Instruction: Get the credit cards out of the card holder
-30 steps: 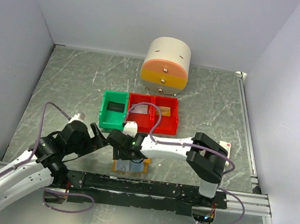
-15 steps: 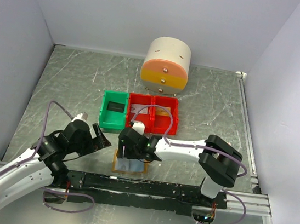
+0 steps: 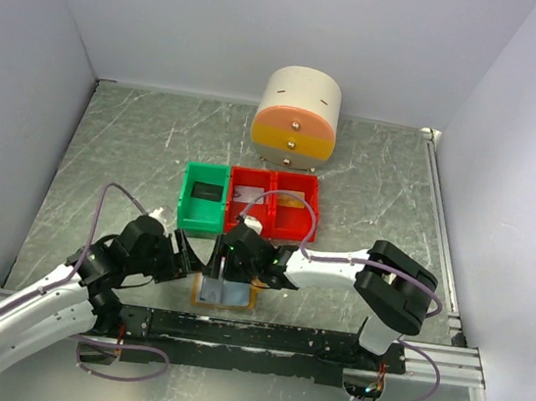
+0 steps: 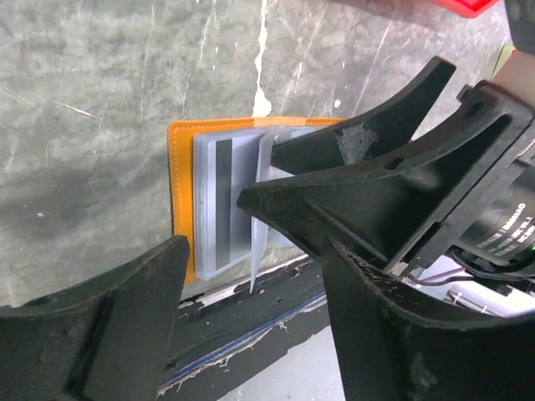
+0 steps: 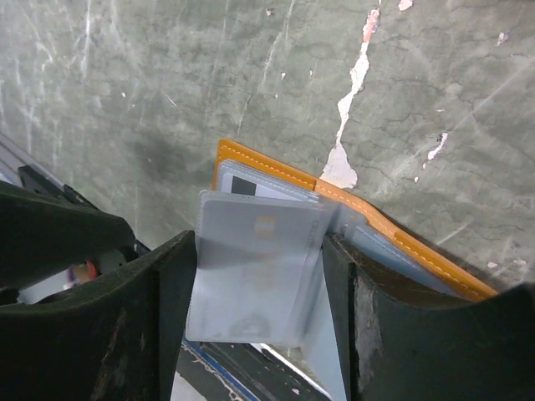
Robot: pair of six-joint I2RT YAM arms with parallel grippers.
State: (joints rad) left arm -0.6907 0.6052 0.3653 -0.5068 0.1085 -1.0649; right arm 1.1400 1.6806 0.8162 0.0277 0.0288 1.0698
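The card holder (image 3: pixel 226 297) lies open near the table's front edge, its orange rim (image 4: pixel 180 209) around pale blue pockets. A grey credit card (image 4: pixel 219 200) with a dark stripe sits in the flat pocket. One clear pocket leaf (image 5: pixel 251 284) stands raised, with a grey chip card inside it. My right gripper (image 5: pixel 261 246) comes down from above and is part open across that leaf's width. My left gripper (image 4: pixel 251 334) hovers just left of the holder, open and holding nothing; in the top view it (image 3: pixel 189 257) sits beside the right gripper (image 3: pixel 231 258).
A green bin (image 3: pixel 199 223) and two red bins (image 3: pixel 269 230) stand just behind the holder, with flat items inside. A round cream and orange drawer unit (image 3: pixel 297 115) is at the back. A black rail (image 3: pixel 260 338) runs along the front edge.
My left arm has moved right, up to the holder, and its jaws have narrowed a little. My right gripper has stayed over the holder, which has shifted slightly left.
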